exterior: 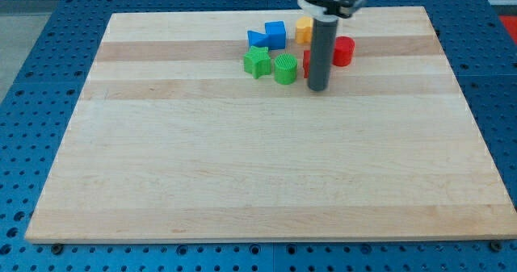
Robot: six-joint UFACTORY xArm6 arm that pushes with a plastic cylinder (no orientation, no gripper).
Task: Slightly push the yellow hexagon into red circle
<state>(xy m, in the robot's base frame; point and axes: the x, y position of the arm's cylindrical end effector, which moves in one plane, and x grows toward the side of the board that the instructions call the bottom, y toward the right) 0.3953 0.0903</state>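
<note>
The yellow hexagon (303, 30) sits near the view's top, partly hidden behind the rod. The red circle (344, 52) lies to its lower right, just right of the rod. My tip (318, 89) rests on the board below both, a little left of the red circle and below the yellow hexagon. A second red block (308, 63) shows as a sliver at the rod's left edge; its shape is hidden.
A blue cube (275, 35) and a blue triangular block (257, 39) sit left of the yellow hexagon. A green star-like block (257, 62) and a green round block (285, 69) lie just left of my tip. The wooden board (242, 167) rests on a blue pegboard table.
</note>
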